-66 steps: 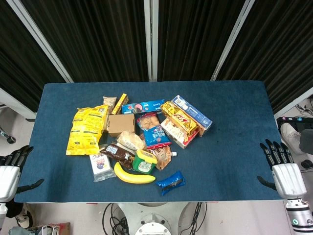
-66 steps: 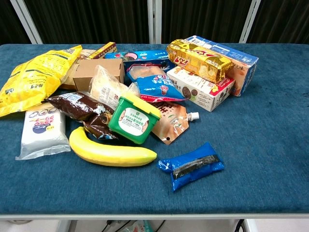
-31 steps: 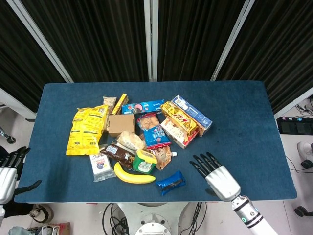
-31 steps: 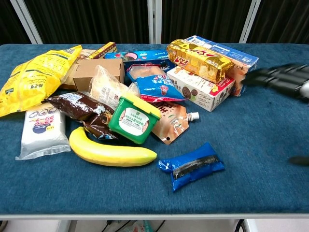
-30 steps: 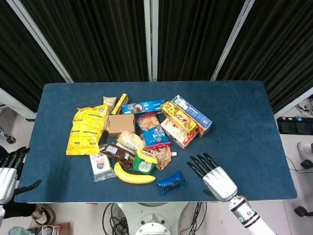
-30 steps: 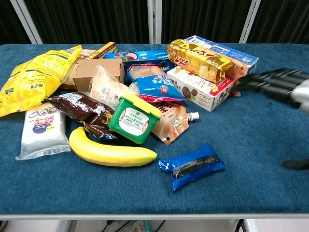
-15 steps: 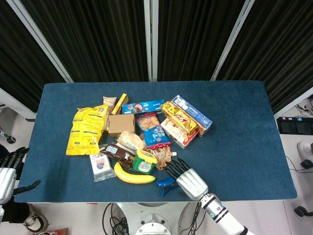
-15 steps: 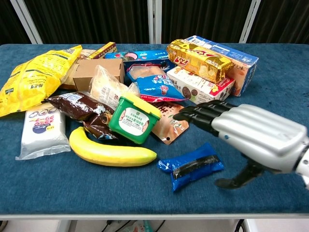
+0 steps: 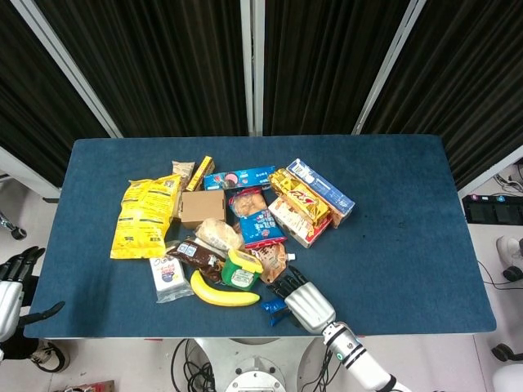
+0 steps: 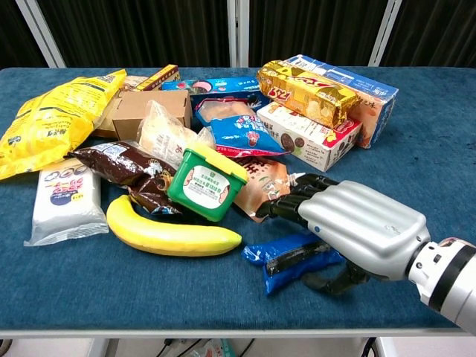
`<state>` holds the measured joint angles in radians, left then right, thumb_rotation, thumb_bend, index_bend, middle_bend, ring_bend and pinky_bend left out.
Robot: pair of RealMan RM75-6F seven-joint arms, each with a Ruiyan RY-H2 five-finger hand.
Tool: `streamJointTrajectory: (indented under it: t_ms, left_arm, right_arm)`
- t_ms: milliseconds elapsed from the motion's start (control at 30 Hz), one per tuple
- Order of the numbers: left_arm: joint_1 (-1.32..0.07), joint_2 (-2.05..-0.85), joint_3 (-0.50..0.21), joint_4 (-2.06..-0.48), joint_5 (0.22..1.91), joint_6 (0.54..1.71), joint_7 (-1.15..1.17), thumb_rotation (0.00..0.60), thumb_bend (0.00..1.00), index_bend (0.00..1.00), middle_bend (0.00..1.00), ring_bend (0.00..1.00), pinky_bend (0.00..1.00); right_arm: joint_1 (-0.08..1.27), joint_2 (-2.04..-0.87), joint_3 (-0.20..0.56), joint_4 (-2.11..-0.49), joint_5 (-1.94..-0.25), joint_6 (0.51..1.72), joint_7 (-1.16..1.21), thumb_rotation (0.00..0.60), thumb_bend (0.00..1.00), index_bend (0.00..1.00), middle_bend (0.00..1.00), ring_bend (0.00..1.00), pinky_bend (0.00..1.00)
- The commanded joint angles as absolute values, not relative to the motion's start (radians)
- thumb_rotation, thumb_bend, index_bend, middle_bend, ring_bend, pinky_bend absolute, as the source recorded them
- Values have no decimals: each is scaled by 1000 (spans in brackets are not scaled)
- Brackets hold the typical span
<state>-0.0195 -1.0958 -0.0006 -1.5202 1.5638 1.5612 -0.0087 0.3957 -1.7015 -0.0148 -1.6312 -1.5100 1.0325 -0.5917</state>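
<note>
My right hand (image 9: 304,302) (image 10: 349,230) lies palm down over the right part of a blue foil packet (image 10: 286,254) (image 9: 272,309) near the table's front edge. Its fingers (image 10: 297,195) spread toward a brown spouted pouch (image 10: 260,186), and its thumb sits by the packet's right end. I see no grip on the packet. My left hand (image 9: 10,290) hangs off the table's front left corner, fingers apart, holding nothing. It does not show in the chest view.
On the blue table (image 9: 409,237) lies a heap: banana (image 10: 171,234), green tub (image 10: 204,182), white packet (image 10: 63,201), dark brown wrapper (image 10: 123,165), yellow chip bag (image 9: 143,214), cardboard box (image 9: 202,207), gold biscuit pack (image 10: 309,93) and cartons (image 9: 320,188).
My right hand has swung in from the table's right edge, leftward along the front, and come down over the blue packet. The left hand has shifted slightly.
</note>
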Motion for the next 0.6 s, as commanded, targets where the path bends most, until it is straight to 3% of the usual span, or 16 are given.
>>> streamJointTrajectory:
  t_ms: [33, 433, 600]
  left_arm:
    - [-19, -1097, -1, -1518, 1564, 1562, -12, 470, 0, 122, 104, 134, 270]
    - [-16, -1099, 0, -1512, 1563, 1564, -17, 468, 0, 122, 104, 134, 270]
    - [-18, -1099, -1, -1516, 1566, 1564, -14, 470, 0, 122, 104, 133, 270]
  right_arm:
    - [394, -1709, -22, -1624, -1512, 1042, -592, 600, 259, 283, 295, 261, 116]
    - [378, -1733, -28, -1594, -1539, 1124, -602, 600, 327, 562, 500, 469, 250]
    - [384, -1719, -13, -1612, -1553, 1145, -579, 600, 338, 599, 523, 490, 262]
